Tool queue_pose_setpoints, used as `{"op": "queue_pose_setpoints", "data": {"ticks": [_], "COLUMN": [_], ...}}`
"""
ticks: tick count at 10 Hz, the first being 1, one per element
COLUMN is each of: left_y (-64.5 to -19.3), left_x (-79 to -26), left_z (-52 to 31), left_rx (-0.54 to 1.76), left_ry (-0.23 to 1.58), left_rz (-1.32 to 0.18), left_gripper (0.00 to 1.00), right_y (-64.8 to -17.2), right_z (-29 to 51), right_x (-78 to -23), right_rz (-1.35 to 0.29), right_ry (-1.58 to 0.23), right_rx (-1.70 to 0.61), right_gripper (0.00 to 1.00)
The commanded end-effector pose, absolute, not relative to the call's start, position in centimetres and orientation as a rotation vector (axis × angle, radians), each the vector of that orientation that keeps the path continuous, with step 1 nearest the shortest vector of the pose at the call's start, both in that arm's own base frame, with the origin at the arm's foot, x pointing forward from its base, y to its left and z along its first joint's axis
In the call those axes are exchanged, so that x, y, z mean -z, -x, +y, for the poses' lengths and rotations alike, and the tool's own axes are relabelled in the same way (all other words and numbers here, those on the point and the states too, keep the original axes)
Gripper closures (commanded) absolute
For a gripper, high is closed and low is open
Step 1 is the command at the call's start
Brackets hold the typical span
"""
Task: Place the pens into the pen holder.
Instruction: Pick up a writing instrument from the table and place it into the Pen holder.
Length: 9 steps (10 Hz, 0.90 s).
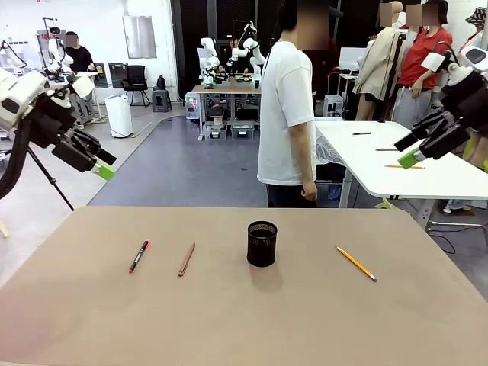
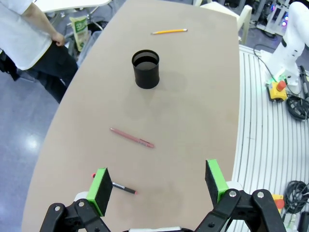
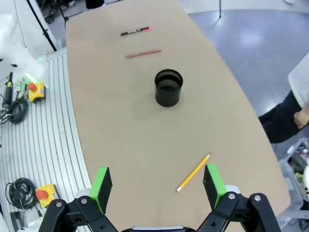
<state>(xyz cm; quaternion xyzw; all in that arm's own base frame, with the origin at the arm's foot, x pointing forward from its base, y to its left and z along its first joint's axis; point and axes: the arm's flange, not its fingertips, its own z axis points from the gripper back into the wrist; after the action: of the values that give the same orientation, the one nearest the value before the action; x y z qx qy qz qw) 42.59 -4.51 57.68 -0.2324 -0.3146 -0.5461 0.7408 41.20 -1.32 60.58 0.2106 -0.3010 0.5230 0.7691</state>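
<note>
Currently the yellow pencil [image 1: 356, 263] lies aslant, nearest the open right pincer [image 1: 406, 150]; dark pen [image 1: 139, 256] and brown pen [image 1: 187, 259] lie left of the holder [image 1: 261, 244], nearer the open left pincer [image 1: 105, 164].

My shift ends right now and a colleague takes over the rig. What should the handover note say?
Left gripper: open, empty, raised at the left.
Right gripper: open, empty, raised at the right.
Pen holder: upright in the middle of the table, no pens in it.
Dark pen and reddish-brown pen lie to its left, yellow pencil to its right.
Done: nothing.
Left: all three into the holder.
</note>
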Motion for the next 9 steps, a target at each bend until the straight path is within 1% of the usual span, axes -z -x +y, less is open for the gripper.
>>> {"op": "queue_pose_setpoints", "data": {"ticks": [1,6,7,9], "left_y": [-41.92,-41.57,-42.13,-42.13], "left_x": [-57.84,-57.91,-58.06,-58.06], "left_z": [-4.10,-3.83,-3.97,-3.97], "left_rx": [1.211,1.198,1.198,1.198], "left_ry": [0.495,0.479,0.494,0.494], "left_rz": [-0.687,-0.677,-0.693,-0.693], "left_gripper": [0.00,0.00,0.00,0.00], "right_y": [-41.04,-40.98,-41.19,-41.19], "right_z": [-1.99,-2.26,-2.07,-2.07], "right_x": [-60.18,-60.30,-60.81,-60.81], "right_rz": [-0.731,-0.755,-0.696,-0.696], "right_ry": [-0.452,-0.459,-0.453,-0.453], "right_rx": [-1.145,-1.149,-1.136,-1.136], "right_gripper": [0.00,0.00,0.00,0.00]}}
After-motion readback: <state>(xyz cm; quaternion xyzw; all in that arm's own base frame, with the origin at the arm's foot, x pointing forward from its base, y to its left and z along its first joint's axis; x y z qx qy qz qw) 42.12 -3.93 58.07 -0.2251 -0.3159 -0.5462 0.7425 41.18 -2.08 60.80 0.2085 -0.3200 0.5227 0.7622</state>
